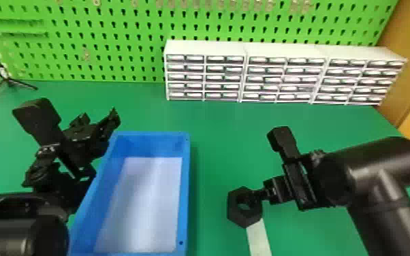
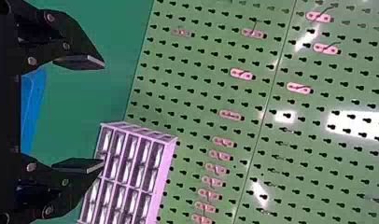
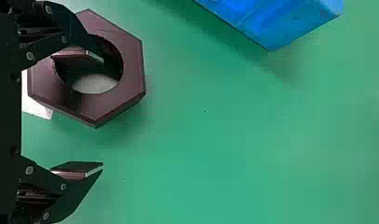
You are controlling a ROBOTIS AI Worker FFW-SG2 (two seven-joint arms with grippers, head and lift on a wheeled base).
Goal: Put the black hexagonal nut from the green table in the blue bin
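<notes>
- Green table [image 1: 211,153] spreads across the head view, with a white strip [image 1: 259,240] at its bottom edge, right of centre, running up to and under the nut.
- Black hexagonal nut [image 1: 233,207], just above the strip in the lower middle, flat face up and hole showing. One corner points to the bottom of the frame and the opposite one to the top, with straight sides left and right; it is nearly as broad as it is long.
- Right gripper [image 1: 259,194], coming in from the right side, sits at the nut with its fingers well spread; in the right wrist view one finger [image 3: 73,55] is over the hole and the other outside the nut.
- Blue bin [image 1: 186,190], lower left of centre, pale-floored, its long side running up the frame; its right wall stands between the nut and the inside.
- Left gripper [image 1: 98,122], at left beside the bin's upper left corner, fingers wide apart with a gap between them.
- White drawer units [image 1: 289,51], in a row at upper right.
- Small black tripod [image 1: 5,76], upper left.
- Green pegboard [image 1: 119,44], along the top.
</notes>
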